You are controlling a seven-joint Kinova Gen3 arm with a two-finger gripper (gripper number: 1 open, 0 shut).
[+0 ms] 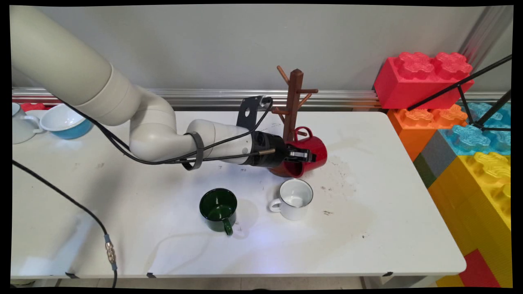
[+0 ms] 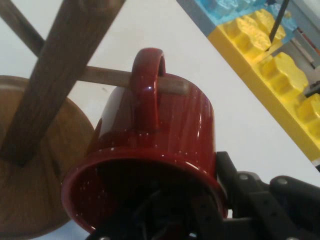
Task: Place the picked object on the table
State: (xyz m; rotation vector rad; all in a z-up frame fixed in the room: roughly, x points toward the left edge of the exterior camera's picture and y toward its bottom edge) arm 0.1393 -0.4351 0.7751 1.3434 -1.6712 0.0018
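Item: red mug (image 1: 308, 153), speckled enamel finish, one loop handle. Location: held off the counter (image 1: 367, 212) on its side, beside the wooden mug tree (image 1: 293, 104), mouth turned toward the arm. In the hand view the handle (image 2: 147, 85) is seen threaded over one of the tree's lower pegs (image 2: 107, 76), the peg passing through the loop.

Holder: black pincer (image 1: 301, 155), clamped on the mug's rim, one finger laid along the outer wall and the other hidden inside the mouth.

Handling, as judged: a rigid, thin-walled vessel, probably light; the glossy coating is likely slippery and could chip if knocked against the peg or post. The rim wall is judged the soundest place to be taken hold of, being thin enough to be pinched between two fingers; the handle is occupied by the peg.

Adjacent items: green mug (image 1: 218, 208) and white mug (image 1: 296, 198), both upright on the counter nearer the camera, the green one well apart from the tree, the white one close in front of its base. A blue-and-white bowl (image 1: 65, 120) is recorded at the far left.

Markings: no brand, label or lettering can be read on the mugs or the tree.
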